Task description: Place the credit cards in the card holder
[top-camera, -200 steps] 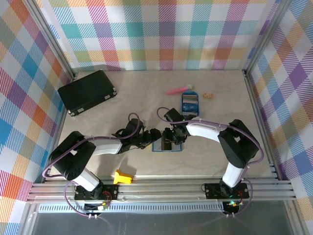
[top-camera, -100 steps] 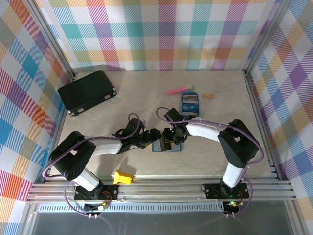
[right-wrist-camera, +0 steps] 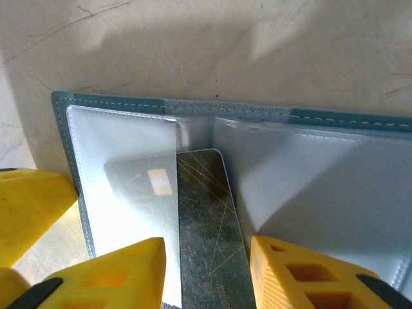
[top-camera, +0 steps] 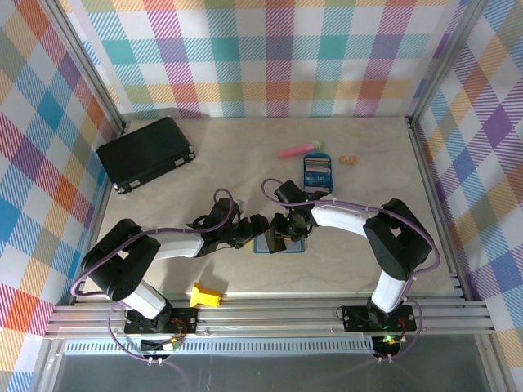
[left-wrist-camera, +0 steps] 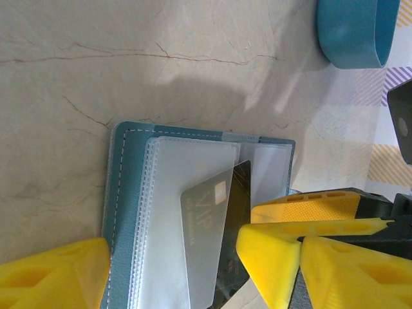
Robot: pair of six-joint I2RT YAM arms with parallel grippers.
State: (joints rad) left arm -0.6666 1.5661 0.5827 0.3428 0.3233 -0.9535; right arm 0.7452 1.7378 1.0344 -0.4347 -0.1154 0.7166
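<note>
Pushing a dark credit card by its long edge, the right hand is sliding it sideways into the open card holder on the desk, left hand gaping empty alongside.

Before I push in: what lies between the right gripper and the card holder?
A dark credit card, sitting between the right gripper's jaws, its left long side under a clear sleeve of the card holder. The right wrist view shows it.
</note>
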